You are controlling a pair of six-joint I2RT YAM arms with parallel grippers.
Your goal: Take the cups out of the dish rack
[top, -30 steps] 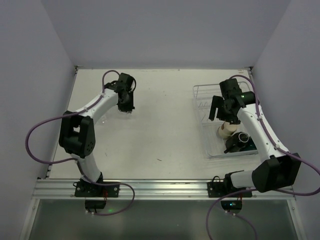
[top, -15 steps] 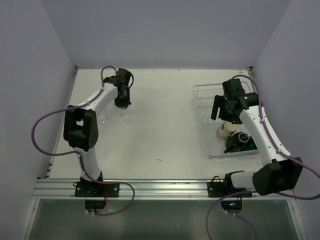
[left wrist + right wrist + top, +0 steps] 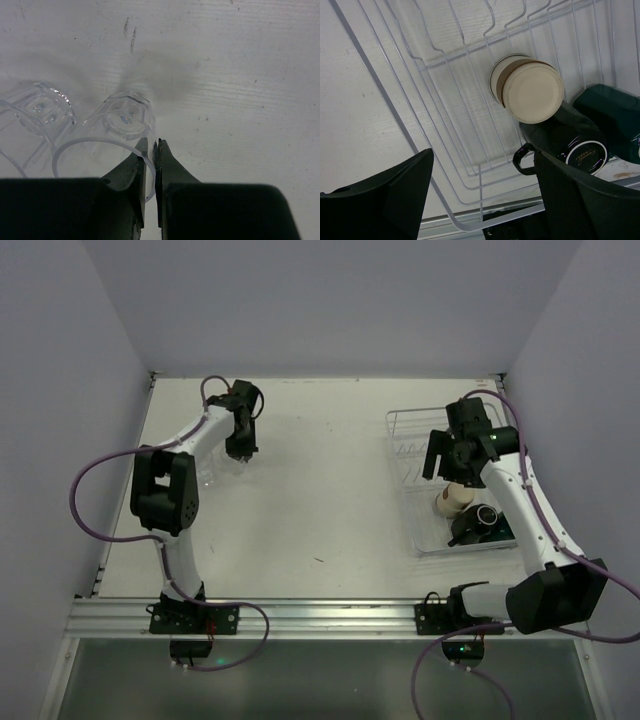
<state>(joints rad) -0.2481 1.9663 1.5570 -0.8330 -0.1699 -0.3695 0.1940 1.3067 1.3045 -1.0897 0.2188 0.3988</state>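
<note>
Checker: Rack first. Location and contents?

Clerk: One dish rack (image 3: 400, 430), white wire over a clear tray, on the right side of the table (image 3: 330, 470), in front of the right arm. Contents, all at its near end:
- one cream cup (image 3: 532, 92) with a brown band, tipped over, base toward the wrist camera, lying among the wires;
- one dark mug (image 3: 570, 140), on its side, handle toward the rack's edge, touching the cream cup;
- one dark teal mug (image 3: 612, 107), partly cut off by the frame, just beside the dark mug.

Checker: Pincer on that side?

Clerk: The right gripper (image 3: 482, 165) hangs above the rack with its fingers wide apart, holding nothing. The cream cup is below it.

Checker: Other side?

Clerk: The left gripper (image 3: 154, 147) is over the far left part of the table, well apart from the rack. Its fingers are drawn almost together, clamped on the thin wall of one clear glass tumbler (image 3: 120, 125) at the rim. The tumbler is upright, mouth up. Whether its base rests on the table, I cannot tell.

Checker: Anything beside it?

Clerk: One second tumbler (image 3: 35, 112), clear, upright, just beside the held one. Touching or apart, I cannot tell.
</note>
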